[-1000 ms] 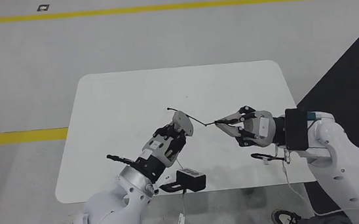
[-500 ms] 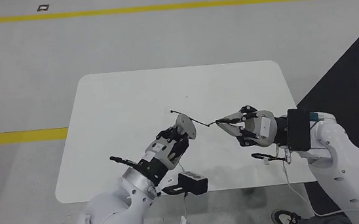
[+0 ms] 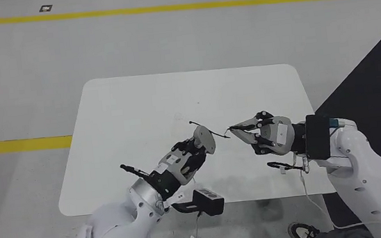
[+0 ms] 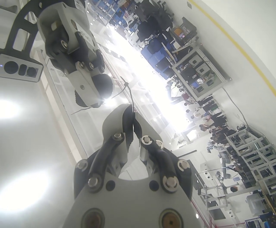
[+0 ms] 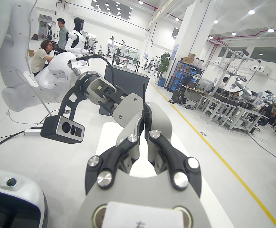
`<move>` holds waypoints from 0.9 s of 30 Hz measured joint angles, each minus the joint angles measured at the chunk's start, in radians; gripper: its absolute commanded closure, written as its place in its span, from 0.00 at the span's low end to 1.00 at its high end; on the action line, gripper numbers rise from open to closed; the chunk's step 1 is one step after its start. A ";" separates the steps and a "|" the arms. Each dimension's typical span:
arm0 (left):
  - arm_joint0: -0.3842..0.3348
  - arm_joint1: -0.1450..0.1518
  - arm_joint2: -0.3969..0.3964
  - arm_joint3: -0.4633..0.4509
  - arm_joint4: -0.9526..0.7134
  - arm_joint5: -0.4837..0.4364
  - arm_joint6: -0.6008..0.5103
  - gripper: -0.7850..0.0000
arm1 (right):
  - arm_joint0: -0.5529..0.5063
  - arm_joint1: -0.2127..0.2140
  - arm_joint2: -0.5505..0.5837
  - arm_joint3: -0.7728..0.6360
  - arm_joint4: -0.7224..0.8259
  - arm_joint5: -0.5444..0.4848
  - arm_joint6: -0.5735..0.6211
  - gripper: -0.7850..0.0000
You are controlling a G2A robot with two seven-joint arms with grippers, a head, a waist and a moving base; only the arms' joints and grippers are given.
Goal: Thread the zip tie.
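A thin black zip tie [image 3: 198, 125] hangs in the air over the white table [image 3: 140, 103], running between both grippers. My left gripper [image 3: 208, 137] is shut on the strip just below its small head [image 4: 126, 83]; in the left wrist view the strip [image 4: 131, 101] rises out of the shut fingertips [image 4: 126, 114]. My right gripper [image 3: 232, 129] is shut on the tail end, which sticks up from its pads [image 5: 143, 90]. The two grippers stand nearly tip to tip. In the left wrist view a strand curves from the head toward the right gripper [image 4: 92, 101].
A black panel [image 3: 380, 64] stands off the table's right side, close behind the right arm. Yellow floor lines [image 3: 165, 8] run beyond the table. The left arm's wrist camera [image 3: 206, 201] hangs over the table's near edge.
My left gripper has shifted right with the tie, closing the gap to the right gripper. The right gripper has stayed almost still.
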 measured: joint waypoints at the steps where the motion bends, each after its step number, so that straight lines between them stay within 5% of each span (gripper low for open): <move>1: -0.001 0.000 0.000 0.000 -0.002 0.002 0.002 1.00 | 0.001 0.000 -0.001 0.000 0.000 0.000 0.001 1.00; 3: -0.004 0.000 0.000 0.000 -0.003 0.007 0.005 1.00 | 0.003 -0.001 -0.003 -0.001 0.001 0.000 0.002 1.00; 4: -0.005 0.000 0.000 0.000 -0.005 0.011 0.004 0.67 | 0.004 -0.002 -0.005 -0.001 0.001 0.000 0.003 1.00; 5: -0.006 0.000 -0.001 0.000 -0.008 0.013 0.000 0.51 | 0.004 -0.002 -0.006 -0.001 0.000 0.000 0.004 1.00; 6: -0.006 0.000 -0.002 0.000 -0.009 0.015 -0.005 0.25 | 0.004 -0.002 -0.007 0.000 0.000 -0.001 0.006 1.00; 8: -0.005 0.000 -0.004 0.000 -0.011 0.017 -0.011 0.00 | 0.004 -0.003 -0.009 0.001 0.001 -0.003 0.006 1.00; 27: 0.006 0.001 -0.027 0.000 -0.045 0.046 -0.051 0.00 | 0.003 -0.003 -0.010 0.001 0.002 -0.005 0.007 1.00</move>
